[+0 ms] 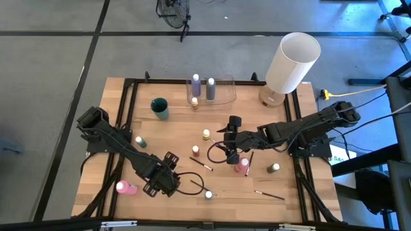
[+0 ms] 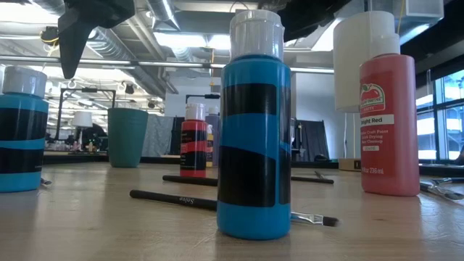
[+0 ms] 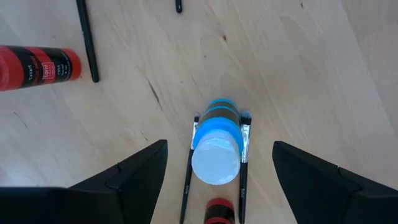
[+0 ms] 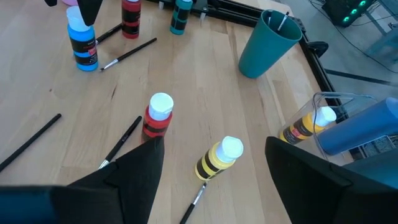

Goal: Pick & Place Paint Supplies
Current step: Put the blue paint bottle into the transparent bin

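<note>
A blue paint bottle (image 3: 216, 163) with a white cap stands upright on the wooden table, a thin dark brush (image 3: 186, 180) lying along each side of it. My left gripper (image 3: 220, 142) points straight down over it, open. Its fingers stand apart on either side of the cap, about level with its top (image 4: 76, 23), and touch nothing. The high view hides this bottle under the left gripper (image 1: 160, 183). My right gripper (image 4: 214, 139) hovers open over the table's middle, slanting down. A red bottle (image 4: 158, 118) and a yellow bottle (image 4: 221, 155) stand upright ahead of it.
A second blue bottle (image 2: 254, 138) stands near the front edge between two brushes. A red bottle (image 3: 37, 67) stands upright at the left. A teal cup (image 1: 159, 108), a clear container (image 1: 221, 96) holding bottles and a white cylinder (image 1: 292, 61) stand at the back.
</note>
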{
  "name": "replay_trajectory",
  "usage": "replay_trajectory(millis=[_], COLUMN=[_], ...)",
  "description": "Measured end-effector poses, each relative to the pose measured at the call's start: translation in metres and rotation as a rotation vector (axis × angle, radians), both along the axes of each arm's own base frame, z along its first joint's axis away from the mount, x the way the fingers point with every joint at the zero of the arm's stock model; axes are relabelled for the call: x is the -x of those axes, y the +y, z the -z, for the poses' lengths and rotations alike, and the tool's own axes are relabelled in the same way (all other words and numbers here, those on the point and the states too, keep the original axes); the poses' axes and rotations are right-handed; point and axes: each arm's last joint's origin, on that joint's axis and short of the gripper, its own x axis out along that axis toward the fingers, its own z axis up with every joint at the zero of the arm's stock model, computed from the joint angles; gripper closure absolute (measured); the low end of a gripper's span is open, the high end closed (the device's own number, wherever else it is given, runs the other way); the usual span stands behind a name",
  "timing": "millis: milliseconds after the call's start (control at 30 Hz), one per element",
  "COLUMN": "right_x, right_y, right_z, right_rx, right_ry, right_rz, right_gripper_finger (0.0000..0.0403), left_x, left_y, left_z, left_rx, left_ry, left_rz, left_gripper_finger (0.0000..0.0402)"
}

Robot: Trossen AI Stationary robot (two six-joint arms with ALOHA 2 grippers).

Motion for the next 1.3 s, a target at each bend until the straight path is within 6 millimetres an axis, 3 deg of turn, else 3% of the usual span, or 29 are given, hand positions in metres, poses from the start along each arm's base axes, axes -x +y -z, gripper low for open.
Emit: replay_trajectory(millis=[1300], right_x=[0.0000], right_y=[0.0000], right_z=[0.0001], right_rx=[-0.002], right_ry=[0.001], right_rz=[-0.003], right_gripper_finger=[0.0119], left_x=[-0.0004], left_y=[-0.0003], left_z=[0.0011], left_rx=[-0.003], left_ry=[0.003], left_rz=[0.021], left_gripper_finger=[0.0114])
